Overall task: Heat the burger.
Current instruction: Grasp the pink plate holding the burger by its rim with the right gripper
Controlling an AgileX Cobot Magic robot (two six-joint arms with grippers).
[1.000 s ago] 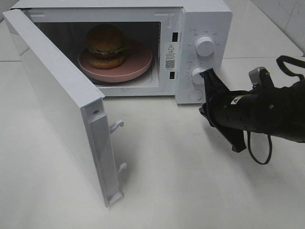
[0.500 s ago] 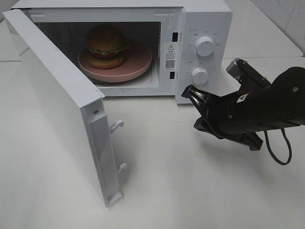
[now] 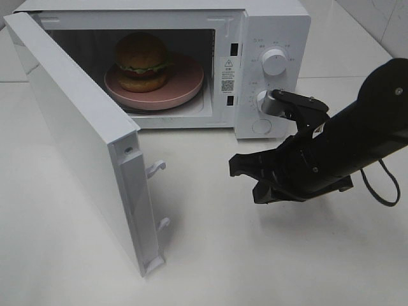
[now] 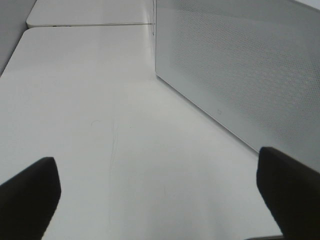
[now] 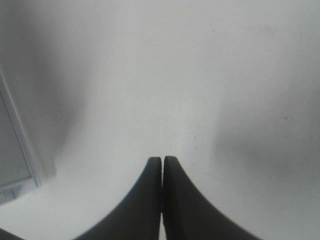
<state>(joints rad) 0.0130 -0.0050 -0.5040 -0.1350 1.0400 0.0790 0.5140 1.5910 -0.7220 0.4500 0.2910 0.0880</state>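
- Step in hand, as I judge it: working the microwave's lower dial. Its door (image 3: 70,127) stands swung wide, so heating cannot begin.
- Your right gripper (image 3: 236,167) hangs over the table (image 3: 255,268) in front of the control panel. Its jaws are pressed together with nothing between them, and its tips point toward the door but are well apart from it.
- Your left gripper (image 4: 160,200) is spread to its widest and empty. It is low over the table beside a white perforated panel (image 4: 240,65), which I take to be the microwave's side casing, though I cannot confirm this.
- To shut the door, the push must land on the door's outer face, near the free edge and away from the hinge. The right gripper is on the inner side, so take it round or use the left.
- Keep the right arm out of the door's sweep and clear of the latch hooks (image 3: 156,169).
- Push steadily until the hooks seat.
- Contents: the cavity holds a pink plate (image 3: 188,83). The burger (image 3: 141,60) sits upright on it, off-centre toward the door's hinge side. I see nothing else inside.
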